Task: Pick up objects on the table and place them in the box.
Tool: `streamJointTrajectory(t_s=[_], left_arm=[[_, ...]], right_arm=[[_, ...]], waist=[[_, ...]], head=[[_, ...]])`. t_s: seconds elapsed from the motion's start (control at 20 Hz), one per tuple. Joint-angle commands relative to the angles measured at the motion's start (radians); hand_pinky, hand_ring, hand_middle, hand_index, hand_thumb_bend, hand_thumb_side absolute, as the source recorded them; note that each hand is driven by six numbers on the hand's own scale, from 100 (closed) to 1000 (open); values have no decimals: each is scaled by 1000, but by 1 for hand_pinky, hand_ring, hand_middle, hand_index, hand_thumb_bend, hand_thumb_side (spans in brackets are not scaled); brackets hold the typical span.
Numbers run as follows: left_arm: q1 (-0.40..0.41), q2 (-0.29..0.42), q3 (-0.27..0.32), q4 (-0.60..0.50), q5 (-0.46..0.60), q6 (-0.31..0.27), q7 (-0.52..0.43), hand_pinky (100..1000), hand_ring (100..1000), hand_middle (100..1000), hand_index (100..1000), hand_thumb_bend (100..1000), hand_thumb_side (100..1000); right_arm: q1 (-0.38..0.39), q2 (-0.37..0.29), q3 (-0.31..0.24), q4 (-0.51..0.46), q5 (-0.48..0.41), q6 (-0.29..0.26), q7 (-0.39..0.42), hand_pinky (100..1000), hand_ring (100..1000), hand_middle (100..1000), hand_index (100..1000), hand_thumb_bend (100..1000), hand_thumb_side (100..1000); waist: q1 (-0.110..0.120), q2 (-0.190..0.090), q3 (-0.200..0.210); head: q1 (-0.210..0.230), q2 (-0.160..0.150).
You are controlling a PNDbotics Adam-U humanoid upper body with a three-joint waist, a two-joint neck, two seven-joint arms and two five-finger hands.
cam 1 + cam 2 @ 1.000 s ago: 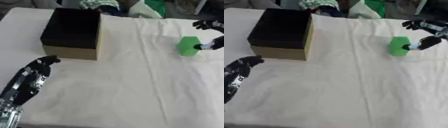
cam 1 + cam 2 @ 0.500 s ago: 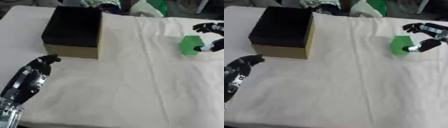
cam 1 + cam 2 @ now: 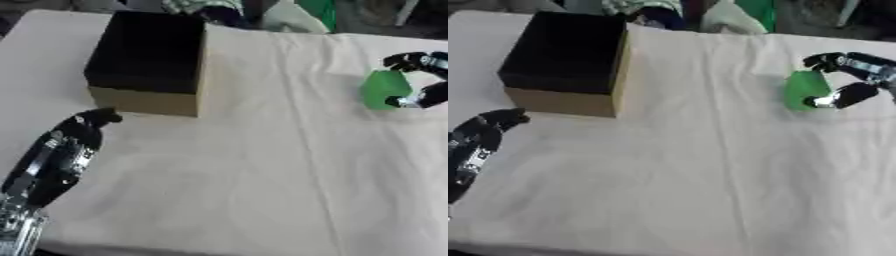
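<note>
My right hand point(image 3: 846, 80), black with silver joints, sits at the far right of the table and is open around the small green block-shaped object point(image 3: 805, 89): one finger arches over its top edge and the thumb comes in low by its right side, so the object lies between them and just to the left of the palm. The hand is still open and not yet gripping it, and I cannot confirm that the object is clear of the cloth; it appears to stand upright on the white cloth-covered table point(image 3: 710, 175), about as wide as it is tall in the view. The open box with a black interior and tan cardboard walls point(image 3: 149, 62) stands at the far left of the table, well apart from the green object, with a wide stretch of bare cloth between. The coming move therefore turns on a carry leftward across the table from the right hand to the box opening, which faces up. My left hand point(image 3: 66, 150) rests at the lower left, near the front wall of the box but not touching it, fingers relaxed and holding nothing; it is the nearer hand to the box, while the right hand is the only one near the object. I can read no brand, label or writing on the box, the green object or the hands.
</note>
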Motion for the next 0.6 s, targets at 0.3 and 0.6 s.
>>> streamJointTrajectory(t_s=[0.3,0.6], left_arm=[[-10,15,-2,-16,4,-2,-6,1000,957,736,844,100,673],[-10,14,-3,-15,4,-1,-7,1000,957,736,844,100,674]], right_arm=[[-11,-24,-11,6,23,-181,170,947,913,882,952,427,298],[-6,-22,-12,9,48,-178,156,898,856,710,833,422,305]], waist=[[2,-12,7],[1,-11,8]], head=[[-1,10],[1,12]])
